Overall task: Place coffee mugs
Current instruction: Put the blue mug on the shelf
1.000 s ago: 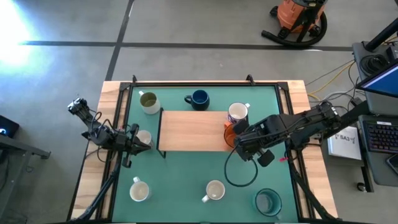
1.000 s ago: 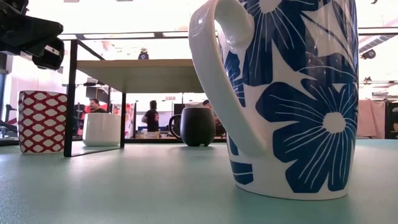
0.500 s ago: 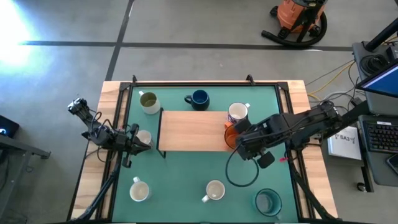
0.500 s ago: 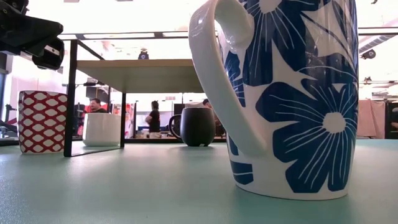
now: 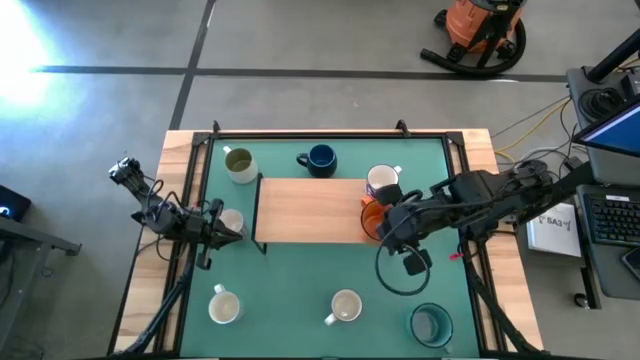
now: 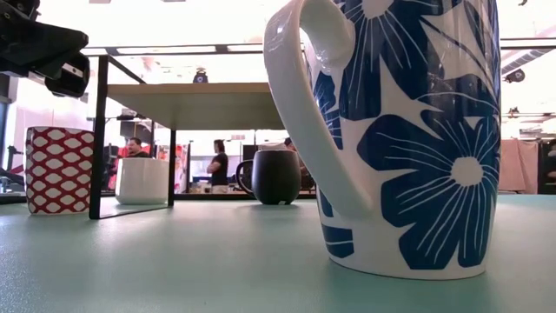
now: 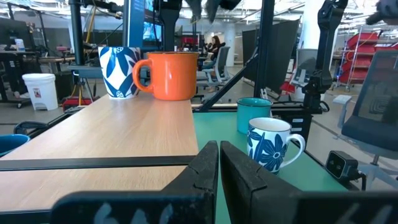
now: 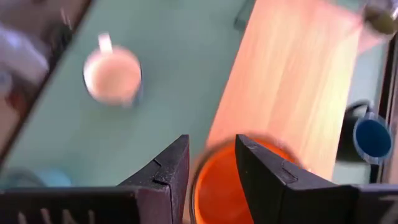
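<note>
Open-plan lab: office chairs (image 7: 219, 59), monitors (image 7: 281, 46), concrete floor (image 5: 300, 95).

Orange mug (image 7: 170, 75); blue-flowered white mug (image 6: 408, 130); teal mug (image 5: 431, 323); green mat (image 5: 300, 275).

Right arm (image 5: 470, 200) swung, its wrist shifted toward the table's right edge and its forearm laid more level across the mat; right gripper (image 5: 385, 215) rose and moved slightly leftward, off the orange mug (image 5: 371, 217) at the wooden shelf's (image 5: 310, 208) right end, open fingers above the rim; cable loop (image 5: 398, 272) moved right and nearer; background person (image 6: 219, 162) stepped right.
</note>
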Action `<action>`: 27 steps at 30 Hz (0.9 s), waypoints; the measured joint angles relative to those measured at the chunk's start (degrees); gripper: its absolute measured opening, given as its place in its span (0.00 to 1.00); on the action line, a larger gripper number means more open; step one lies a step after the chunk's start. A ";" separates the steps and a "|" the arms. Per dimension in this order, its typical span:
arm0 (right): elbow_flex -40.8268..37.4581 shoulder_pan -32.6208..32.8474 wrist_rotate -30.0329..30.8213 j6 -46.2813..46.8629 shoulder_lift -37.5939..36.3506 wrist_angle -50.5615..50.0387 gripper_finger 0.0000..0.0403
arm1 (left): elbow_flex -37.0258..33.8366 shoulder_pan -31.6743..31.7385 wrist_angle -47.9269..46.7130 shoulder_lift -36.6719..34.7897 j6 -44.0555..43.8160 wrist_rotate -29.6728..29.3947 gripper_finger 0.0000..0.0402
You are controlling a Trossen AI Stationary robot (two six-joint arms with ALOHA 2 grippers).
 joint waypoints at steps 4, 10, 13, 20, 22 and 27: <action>-0.51 0.61 -0.02 2.69 0.00 11.86 0.28 | 0.00 -0.02 0.00 0.00 0.01 0.01 0.00; -3.52 1.13 -0.50 9.69 0.25 30.62 0.27 | 0.00 0.00 0.00 0.00 -0.01 0.01 0.00; -5.07 1.56 -0.46 11.17 0.39 38.21 0.28 | 0.00 0.00 0.00 0.00 0.01 0.00 0.00; -5.66 2.13 -0.41 13.42 0.39 42.00 0.32 | 0.00 -0.01 0.00 0.00 0.01 0.01 0.00; -5.68 2.28 -0.17 11.82 0.39 42.74 0.33 | 0.00 -0.01 0.00 0.01 0.01 0.02 0.00; -5.68 2.79 -0.07 9.32 1.03 44.56 0.33 | 0.00 -0.01 0.00 0.00 0.00 0.00 0.00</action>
